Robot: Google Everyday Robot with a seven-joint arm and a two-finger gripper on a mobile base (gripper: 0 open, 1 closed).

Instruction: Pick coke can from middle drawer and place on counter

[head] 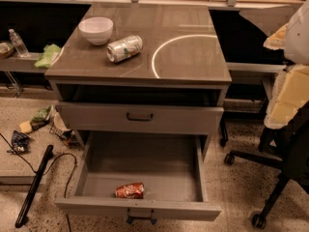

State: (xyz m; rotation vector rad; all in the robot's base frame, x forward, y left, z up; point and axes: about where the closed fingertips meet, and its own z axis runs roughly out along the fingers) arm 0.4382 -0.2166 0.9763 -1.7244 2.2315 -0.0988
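Observation:
The coke can point(129, 191), red and dented, lies on its side on the floor of the middle drawer point(145, 164), close to the drawer's front wall. That drawer is pulled fully open. The counter point(193, 62) is the glossy grey-brown cabinet top with a white arc. My gripper point(288, 76) shows as a white and pale-yellow shape at the right edge, to the right of the cabinet at counter height, far from the can and holding nothing that I can see.
A silver-and-green can point(124, 48) lies on its side and a white bowl point(96, 30) stands on the counter's left half. The shallower drawer front point(140, 117) above is closed. A black chair base point(260, 178) stands right. A black stick point(34, 185) and wrappers litter the floor left.

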